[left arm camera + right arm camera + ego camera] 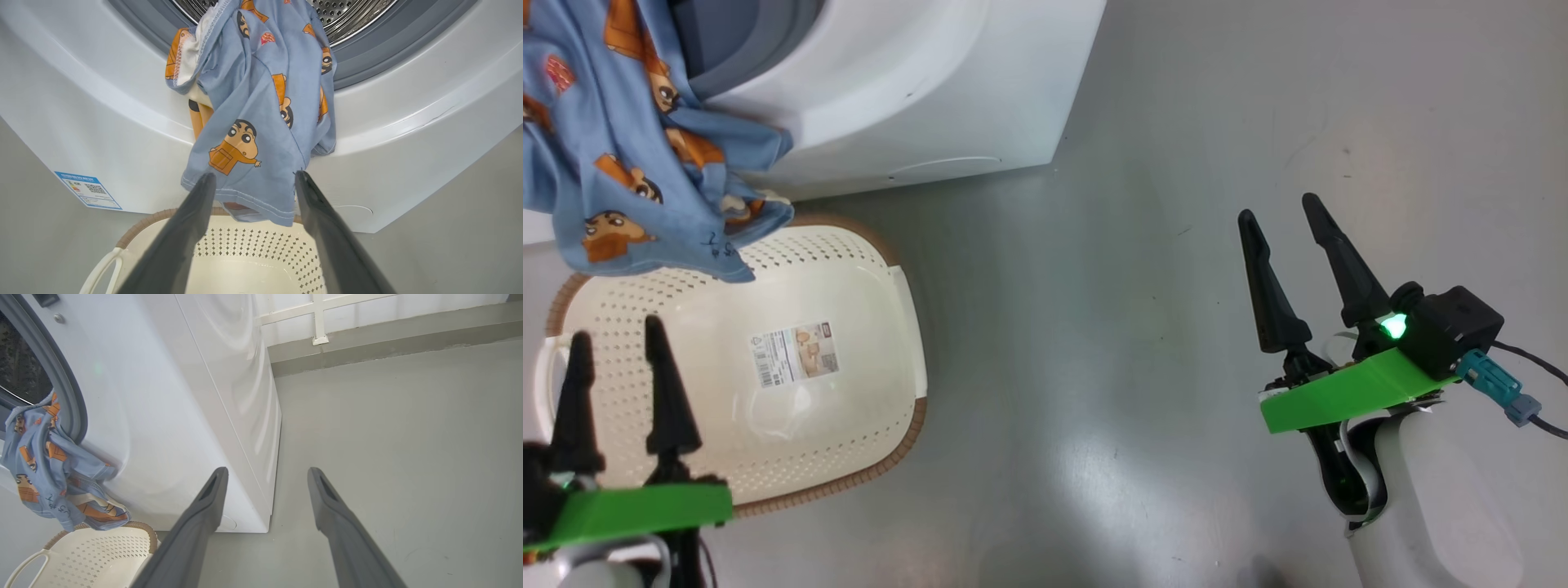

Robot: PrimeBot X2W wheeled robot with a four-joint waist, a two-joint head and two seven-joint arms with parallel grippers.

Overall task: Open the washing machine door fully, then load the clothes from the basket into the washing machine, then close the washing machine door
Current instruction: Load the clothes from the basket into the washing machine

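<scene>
Left gripper (616, 328) stood with its fingers spread wide and nothing between them, over the near left part of the basket (849, 269). In the left wrist view the two dark fingers framed the lower hem of the clothes (253, 102), tips short of the cloth and not touching it. Right gripper (1278, 206) likewise stood wide and held nothing, poised over bare grey floor (1135, 327), well apart from both basket and washing machine (931, 82), off to the machine's right; a green light glowed at its wrist. The light blue cartoon-print garment hung out of the machine's mouth. Its upper part lay inside the steel perforated drum (351, 16); the rest was draped over the grey-blue gasket (367, 61) and the white front lip. The loose end dangled down the front panel as far as the basket's far brown rim; contact with that rim could not be told. An orange-and-white inner face of the cloth showed at the upper left of the bundle. Basket sat on the floor just in front of the machine, a label sticker (794, 353) on its floor. A blue label sticker (88, 190) was noted low on the machine's front, a small round flap (353, 210) low on the other side.
</scene>
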